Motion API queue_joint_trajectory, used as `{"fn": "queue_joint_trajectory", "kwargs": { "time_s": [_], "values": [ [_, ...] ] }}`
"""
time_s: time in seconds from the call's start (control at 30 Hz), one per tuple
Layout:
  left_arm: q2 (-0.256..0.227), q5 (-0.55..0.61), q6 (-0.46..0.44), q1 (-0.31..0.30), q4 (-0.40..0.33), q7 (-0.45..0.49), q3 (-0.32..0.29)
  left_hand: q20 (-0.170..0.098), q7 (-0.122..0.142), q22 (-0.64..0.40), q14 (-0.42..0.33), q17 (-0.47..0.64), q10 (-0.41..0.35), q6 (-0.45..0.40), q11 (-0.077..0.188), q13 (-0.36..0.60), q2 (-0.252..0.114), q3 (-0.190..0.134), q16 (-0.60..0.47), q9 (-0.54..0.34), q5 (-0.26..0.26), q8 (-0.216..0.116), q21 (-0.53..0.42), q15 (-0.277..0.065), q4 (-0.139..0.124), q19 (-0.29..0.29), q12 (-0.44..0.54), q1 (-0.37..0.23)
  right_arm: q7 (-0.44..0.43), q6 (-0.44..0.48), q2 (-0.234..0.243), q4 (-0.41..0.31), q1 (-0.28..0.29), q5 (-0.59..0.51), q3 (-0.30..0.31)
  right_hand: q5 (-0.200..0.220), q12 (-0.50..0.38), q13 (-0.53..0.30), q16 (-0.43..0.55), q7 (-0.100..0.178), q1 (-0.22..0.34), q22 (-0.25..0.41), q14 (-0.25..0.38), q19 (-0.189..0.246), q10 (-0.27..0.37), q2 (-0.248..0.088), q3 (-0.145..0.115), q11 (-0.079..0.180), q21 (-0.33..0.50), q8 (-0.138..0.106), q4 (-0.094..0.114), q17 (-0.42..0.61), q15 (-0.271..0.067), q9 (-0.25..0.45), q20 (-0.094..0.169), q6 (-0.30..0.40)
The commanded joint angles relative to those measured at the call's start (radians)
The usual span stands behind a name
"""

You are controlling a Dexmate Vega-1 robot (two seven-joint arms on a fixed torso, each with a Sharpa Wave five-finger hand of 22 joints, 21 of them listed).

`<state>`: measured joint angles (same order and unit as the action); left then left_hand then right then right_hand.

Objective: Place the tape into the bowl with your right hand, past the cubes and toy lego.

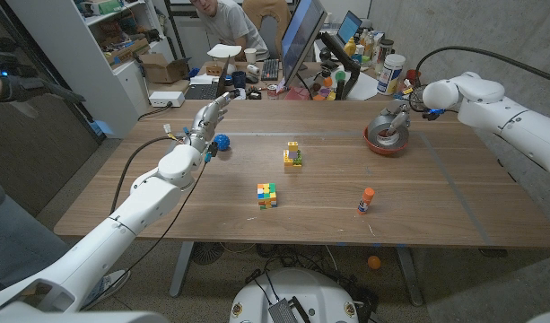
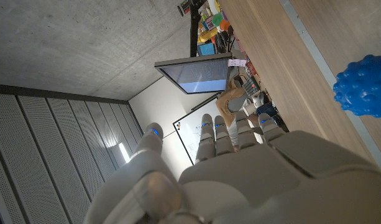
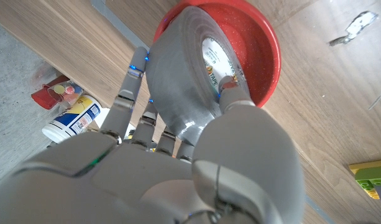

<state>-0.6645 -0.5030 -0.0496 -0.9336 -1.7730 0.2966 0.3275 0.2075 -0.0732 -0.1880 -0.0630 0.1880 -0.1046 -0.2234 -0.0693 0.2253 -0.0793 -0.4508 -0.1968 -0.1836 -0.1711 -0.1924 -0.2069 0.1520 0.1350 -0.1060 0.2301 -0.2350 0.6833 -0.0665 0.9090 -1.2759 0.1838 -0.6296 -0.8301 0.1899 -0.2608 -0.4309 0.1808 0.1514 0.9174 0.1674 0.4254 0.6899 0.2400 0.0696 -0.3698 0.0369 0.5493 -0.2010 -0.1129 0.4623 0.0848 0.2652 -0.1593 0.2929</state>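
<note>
My right hand (image 1: 402,112) hovers over the red bowl (image 1: 373,144) at the table's far right, gripping a grey roll of tape (image 1: 387,125). In the right wrist view the tape (image 3: 184,74) is pinched between thumb and fingers (image 3: 131,93), just above the bowl (image 3: 261,43). The toy lego stack (image 1: 293,154) and a colourful cube (image 1: 267,195) stand mid-table, between the arms. My left hand (image 1: 208,118) is raised over the far left of the table, fingers spread and holding nothing; it shows also in the left wrist view (image 2: 227,168).
A blue spiky ball (image 1: 222,142) (image 2: 364,87) lies beside my left hand. An orange-capped glue stick (image 1: 366,201) lies front right. A person sits behind the table among monitors (image 1: 301,36), boxes and bottles along the far edge.
</note>
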Motion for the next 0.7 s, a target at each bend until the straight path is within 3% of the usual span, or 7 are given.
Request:
{"fn": "queue_joint_trajectory", "kwargs": {
  "time_s": [0.03, 0.37, 0.7],
  "values": [
    [0.003, -0.001, 0.008, 0.005, 0.010, -0.010, 0.003, 0.005, -0.001, -0.004, 0.005, 0.005, 0.001, -0.006, 0.003, 0.002, 0.006, -0.008, -0.001, -0.006, -0.003, -0.005, -0.002, -0.002, -0.001, -0.008, 0.005, -0.007, 0.048, 0.014, 0.013, -0.037, 0.001, 0.006, 0.014, 0.010, 0.016, 0.006, 0.004, -0.018, -0.032, 0.002, -0.024, -0.012, -0.021, 0.016, 0.014, -0.039, -0.018, 0.007, 0.004, -0.011, 0.008, -0.002, -0.016, -0.034],
    [-0.002, -0.004, 0.008, 0.000, 0.007, -0.012, 0.000, 0.005, -0.002, -0.004, 0.006, 0.005, 0.002, -0.005, 0.006, 0.002, 0.006, -0.008, -0.001, -0.006, -0.003, -0.004, -0.002, -0.001, -0.001, -0.007, 0.005, -0.007, 0.042, 0.027, 0.016, -0.055, 0.012, 0.011, 0.028, 0.030, 0.051, 0.021, 0.002, -0.053, -0.106, 0.002, -0.081, -0.031, -0.079, 0.056, 0.049, -0.059, -0.060, 0.020, 0.020, -0.038, 0.031, -0.010, -0.046, -0.130],
    [-0.007, -0.007, 0.012, -0.002, 0.007, -0.020, -0.002, 0.005, 0.000, -0.004, 0.006, 0.005, 0.000, -0.005, 0.002, 0.002, 0.006, -0.008, -0.001, -0.006, -0.003, -0.004, -0.002, -0.001, -0.001, -0.008, 0.006, -0.008, 0.021, 0.050, 0.036, -0.107, 0.033, 0.021, 0.057, 0.055, 0.069, 0.039, -0.003, -0.058, -0.147, 0.002, -0.154, -0.075, -0.131, 0.069, 0.067, -0.072, -0.111, 0.017, 0.026, -0.064, 0.066, -0.019, -0.057, -0.180]
  ]
}}
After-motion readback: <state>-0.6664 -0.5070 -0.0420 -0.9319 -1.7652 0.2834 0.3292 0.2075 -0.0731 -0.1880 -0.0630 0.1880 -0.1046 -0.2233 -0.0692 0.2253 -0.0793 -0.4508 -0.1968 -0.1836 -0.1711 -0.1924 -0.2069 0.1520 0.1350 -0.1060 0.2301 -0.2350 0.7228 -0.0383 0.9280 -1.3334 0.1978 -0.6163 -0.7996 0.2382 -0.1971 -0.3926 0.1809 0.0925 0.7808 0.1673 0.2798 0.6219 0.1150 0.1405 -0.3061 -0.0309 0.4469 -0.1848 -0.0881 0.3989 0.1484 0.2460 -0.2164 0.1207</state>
